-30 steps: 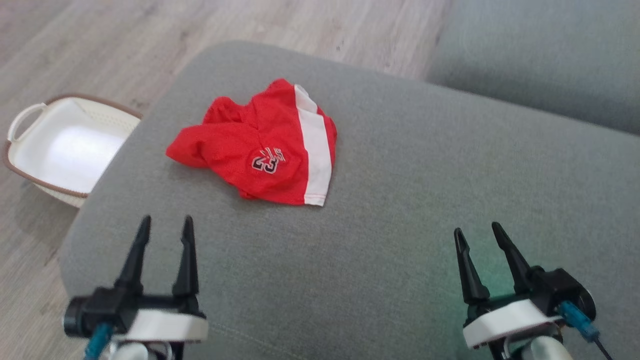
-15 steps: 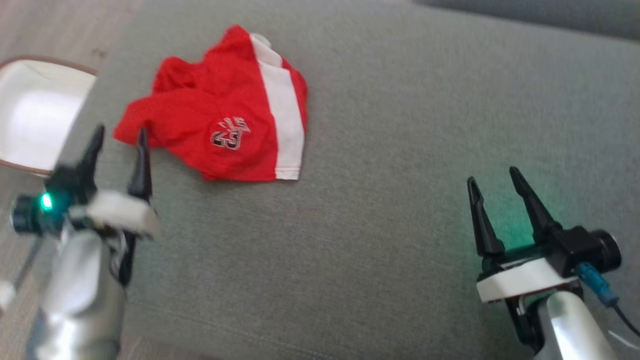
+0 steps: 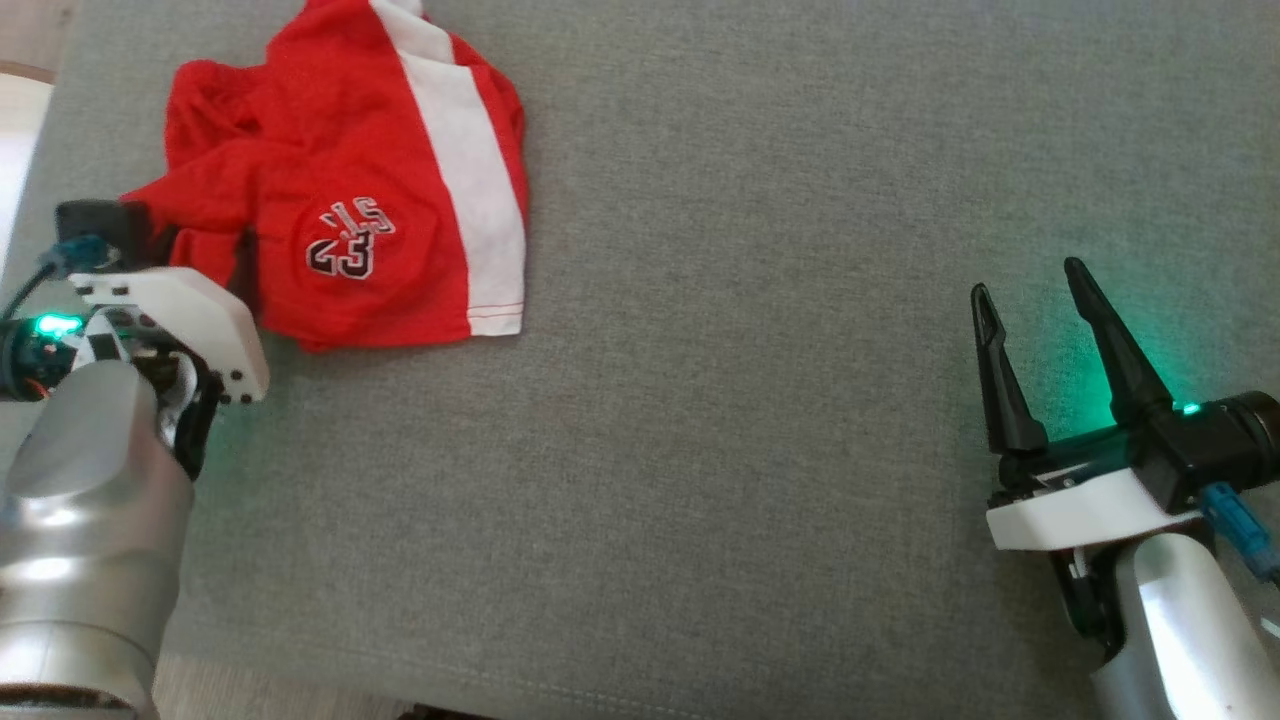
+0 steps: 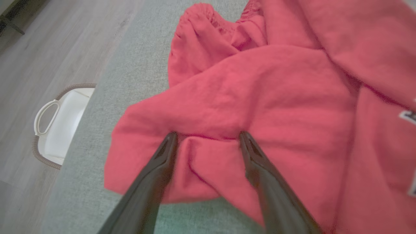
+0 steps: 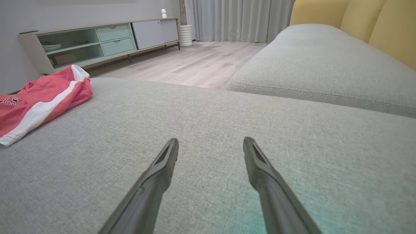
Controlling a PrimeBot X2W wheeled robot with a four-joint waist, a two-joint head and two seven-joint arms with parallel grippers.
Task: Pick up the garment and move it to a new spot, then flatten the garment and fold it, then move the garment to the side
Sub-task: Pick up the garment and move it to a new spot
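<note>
L jaws wide, tips over a fold of red garment (image 4: 260, 97) nr cushion (image 3: 750, 450) edge; R jaws wide, well apart from it.

A broad grey sofa cushion (image 5: 208, 107) lies in the foreground under soft, even light. Just beyond it to the right sits a second grey seat (image 5: 325, 71), with yellow back cushions (image 5: 373, 22) behind. Past the cushion's far edge, a pale wood-plank floor (image 5: 195, 65) runs to a low cabinet (image 5: 97, 42) with mint drawers against a grey wall (image 5: 81, 11), and to grey curtains (image 5: 237, 19). Beside the cushion's edge a white basket (image 4: 61, 136) stands on the floor.
</note>
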